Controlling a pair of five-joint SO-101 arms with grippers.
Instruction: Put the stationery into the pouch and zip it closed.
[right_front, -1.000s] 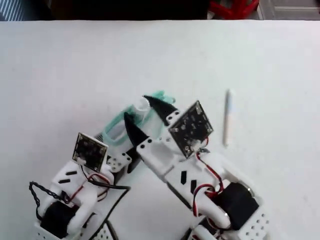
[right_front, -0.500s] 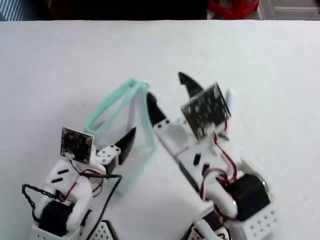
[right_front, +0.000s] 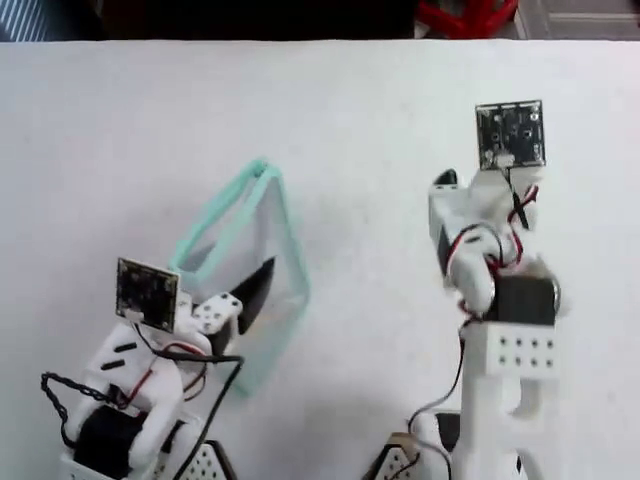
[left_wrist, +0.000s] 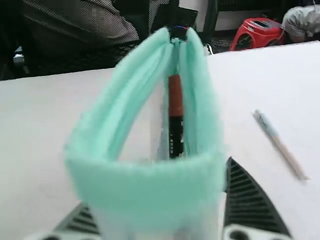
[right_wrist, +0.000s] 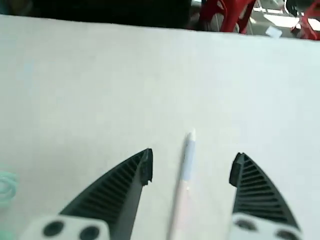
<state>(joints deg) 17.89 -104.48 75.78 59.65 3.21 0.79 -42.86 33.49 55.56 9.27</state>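
Note:
A clear pouch with a mint-green rim (right_front: 238, 250) stands open on the white table. My left gripper (right_front: 250, 295) is shut on the pouch's near end. In the left wrist view the rim (left_wrist: 145, 185) sits between the left gripper's fingers (left_wrist: 247, 200), and an orange-and-black marker (left_wrist: 174, 115) lies inside. A pale pen (left_wrist: 280, 145) lies on the table to the pouch's right. My right gripper (right_wrist: 192, 155) is open and hovers over that pen (right_wrist: 184, 172), one finger on each side. In the high view the right gripper (right_front: 447, 185) and its arm cover the pen.
The table's far edge (right_front: 320, 42) runs along the back, with a red object (right_front: 465, 15) and dark furniture behind it. Bare white tabletop lies between the pouch and the right arm. A mint corner of the pouch (right_wrist: 5, 185) shows in the right wrist view.
The right arm has swung away from the pouch to the right and now stands over the pen. The pouch has gone from being up between the two grippers to standing open, held by the left gripper.

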